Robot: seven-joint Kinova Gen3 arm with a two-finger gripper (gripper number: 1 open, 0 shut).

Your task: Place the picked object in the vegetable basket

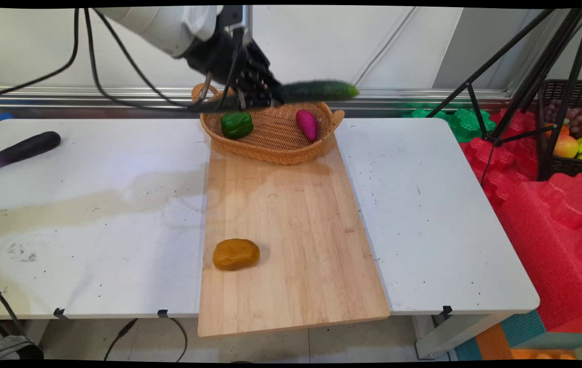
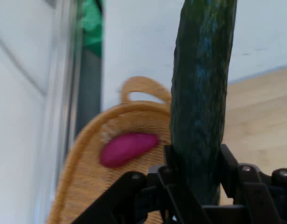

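Note:
My gripper (image 1: 265,94) is shut on a dark green cucumber (image 1: 316,91), holding it level in the air above a wicker basket (image 1: 275,145). In the hand view the cucumber (image 2: 202,93) rises between the black fingers (image 2: 174,163), with my gripper (image 2: 197,170) clamped on its lower part. Inside the basket lie a green bell pepper (image 1: 236,124) on the left and a magenta sweet potato (image 1: 306,124) on the right; that sweet potato (image 2: 128,148) and the basket (image 2: 87,177) show under the hand.
A wooden cutting board (image 1: 291,240) runs from the basket to the near edge, with a brown potato (image 1: 236,254) on it. A dark eggplant (image 1: 20,150) lies at the table's far left. Red foam, a tripod (image 1: 526,76) and a fruit crate (image 1: 574,128) stand to the right.

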